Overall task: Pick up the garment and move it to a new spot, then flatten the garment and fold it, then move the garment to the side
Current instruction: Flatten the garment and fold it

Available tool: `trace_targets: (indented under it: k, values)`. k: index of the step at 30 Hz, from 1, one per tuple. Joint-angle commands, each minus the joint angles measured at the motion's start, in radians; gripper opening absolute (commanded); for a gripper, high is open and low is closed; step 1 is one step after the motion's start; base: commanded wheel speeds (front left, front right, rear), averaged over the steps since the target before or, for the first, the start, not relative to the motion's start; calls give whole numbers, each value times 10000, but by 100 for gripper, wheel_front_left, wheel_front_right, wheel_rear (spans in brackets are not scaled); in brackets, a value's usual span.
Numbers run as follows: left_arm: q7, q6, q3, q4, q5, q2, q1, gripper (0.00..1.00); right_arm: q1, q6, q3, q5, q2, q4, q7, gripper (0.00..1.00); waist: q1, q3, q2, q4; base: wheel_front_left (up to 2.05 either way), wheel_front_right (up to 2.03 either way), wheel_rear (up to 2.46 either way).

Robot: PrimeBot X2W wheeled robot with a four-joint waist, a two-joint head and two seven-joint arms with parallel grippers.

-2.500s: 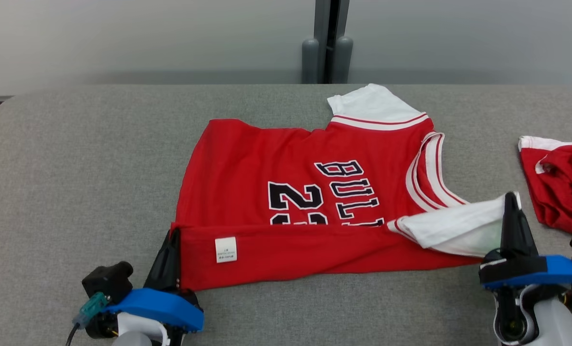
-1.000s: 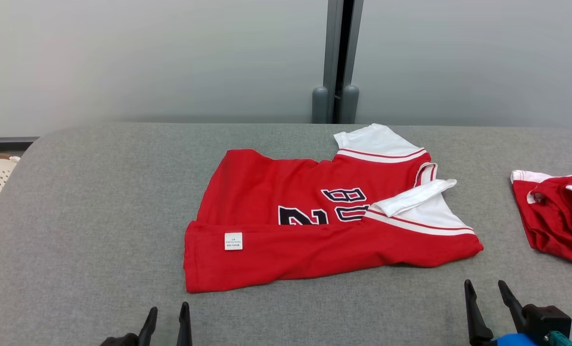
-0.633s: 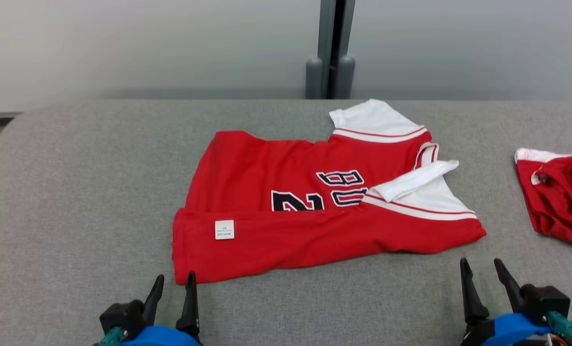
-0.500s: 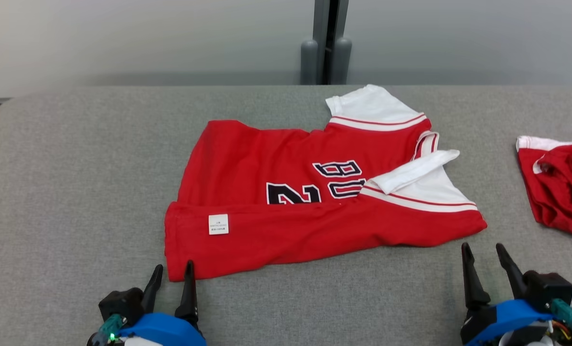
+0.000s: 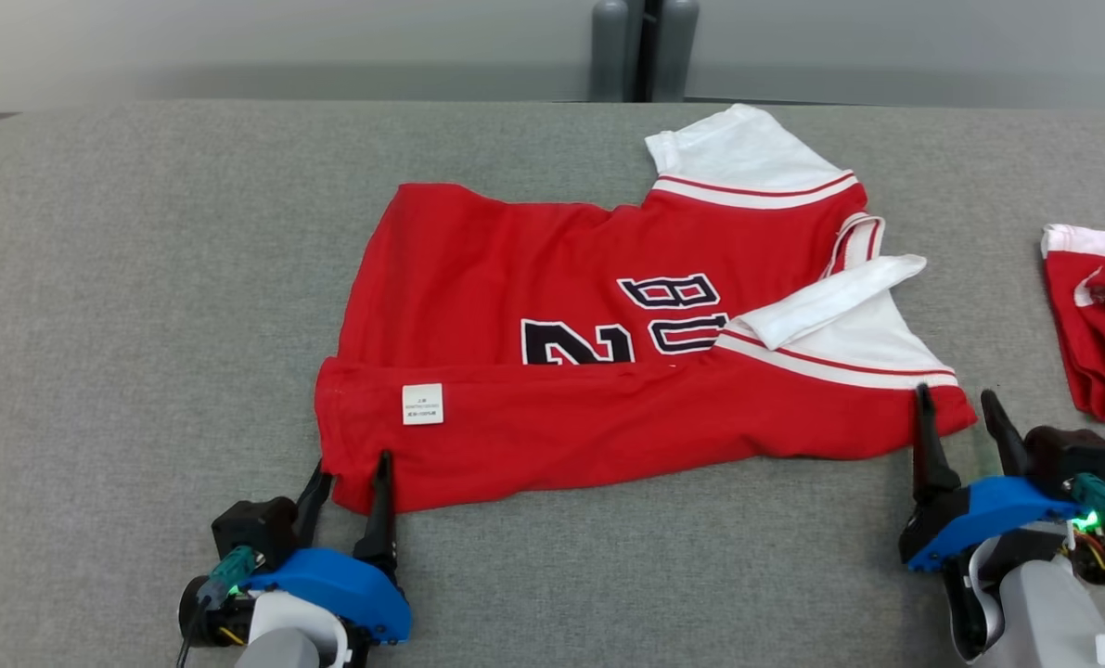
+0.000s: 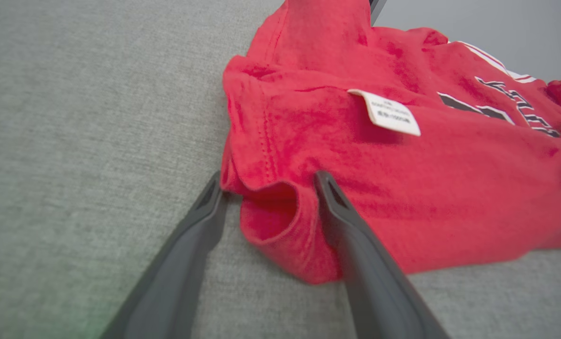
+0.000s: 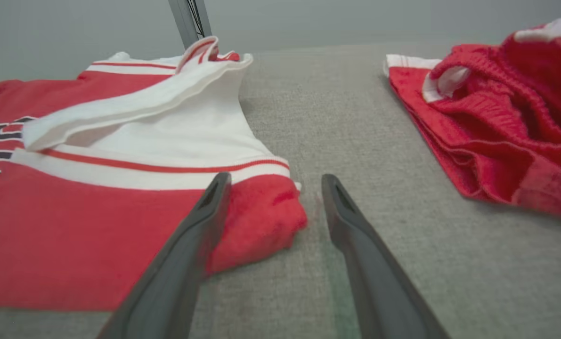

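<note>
At the garment's near left corner, our left gripper [image 5: 354, 466] has its fingers spread. The folded red edge lies in the gap between them, unpinched. The garment [image 5: 533, 278], a red jersey with white sleeves, lies on the grey table [image 5: 144, 278], its near side folded over with a white label [image 5: 422, 404] showing. At its near right corner our right gripper [image 5: 956, 394] is spread too, one finger over the cloth. Right of the garment, apart from it, lies another red cloth [image 5: 1099, 325].
</note>
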Motion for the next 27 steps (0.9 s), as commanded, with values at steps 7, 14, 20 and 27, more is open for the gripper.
trace_targets:
  k: [7, 14, 20, 27]
  values:
    - [297, 13, -590, 549, -232, -15, 199, 60, -331, -9, -680, -534, -4, 2260, 68, 99, 0, 18, -1, 274, 0, 0, 0]
    - [245, 12, -674, 293, -528, 159, 550, 0, -128, -9, -645, 184, -36, 1870, -6, 0, 0, -467, -1, 127, 0, 0, 0]
    - [176, 19, -120, -165, -363, 193, 1212, 0, 989, -9, -656, 808, -41, 954, -19, 0, 0, -1347, -1, 127, 0, 0, 0]
    - [165, 22, 133, -484, -63, 106, 2476, 0, 2723, -11, -673, 1383, -59, 328, -30, 0, 0, -2161, -1, 179, 0, 0, 0]
